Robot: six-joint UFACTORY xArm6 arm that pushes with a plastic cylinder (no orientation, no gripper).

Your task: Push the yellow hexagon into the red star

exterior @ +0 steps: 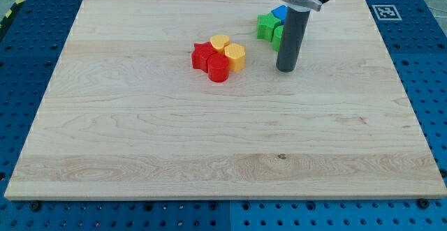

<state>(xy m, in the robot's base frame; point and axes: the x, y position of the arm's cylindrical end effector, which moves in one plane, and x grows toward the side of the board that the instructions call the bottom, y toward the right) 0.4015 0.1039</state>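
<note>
On the wooden board [140,119], our tip [286,70], bare and holding nothing, stands right of the yellow hexagon block [220,43], which touches the red cylinder block [203,55].

Pale wooden board worktop [209,154], visible grain, one small dark knot toward the view's bottom right of centre. It sits on a blue perforated metal base plate [28,49] with a regular hole grid, showing on all four sides. Black-and-white square fiducial marker [385,12] at the board's top-right corner. Yellow-black hazard stripe [12,8] at the view's top left. Lighting even, soft shadows, no glare.
</note>
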